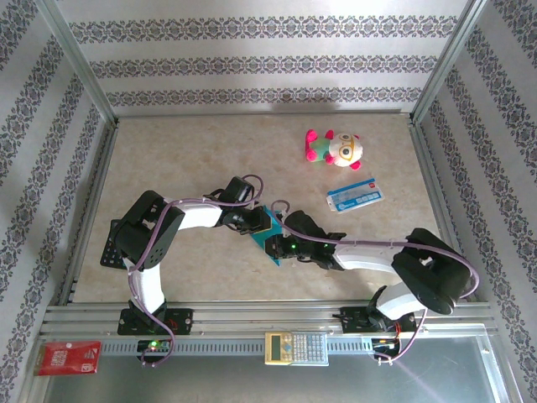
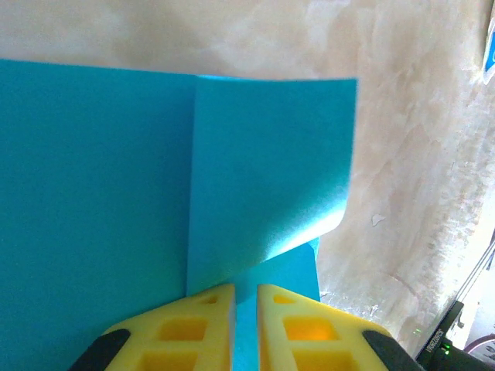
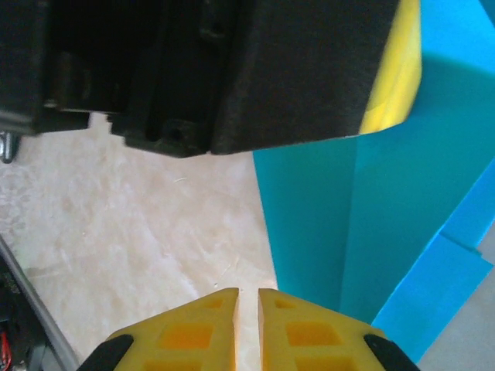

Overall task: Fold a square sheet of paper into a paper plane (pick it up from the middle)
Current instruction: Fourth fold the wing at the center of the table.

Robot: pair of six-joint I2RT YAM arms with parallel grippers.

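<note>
The teal square sheet of paper (image 1: 270, 256) lies on the table's middle, between the two arms. In the left wrist view the sheet (image 2: 93, 193) carries a folded-over flap (image 2: 263, 170) with a curled right edge. My left gripper (image 2: 245, 290) is slightly open, tips down at the flap's lower corner, with teal showing through the narrow slit. My right gripper (image 3: 248, 292) is slightly open over bare table just left of the sheet's edge (image 3: 387, 209), holding nothing. The left gripper's black body and a yellow finger (image 3: 398, 69) hang close above it. In the top view both grippers (image 1: 258, 222) (image 1: 277, 245) meet over the paper.
A pink and white plush toy (image 1: 334, 148) lies at the back right, with a white-and-blue card (image 1: 354, 195) just in front of it. On the near rail are a calculator (image 1: 295, 347) and a red pack (image 1: 69, 357). A black object (image 1: 111, 243) lies by the left arm.
</note>
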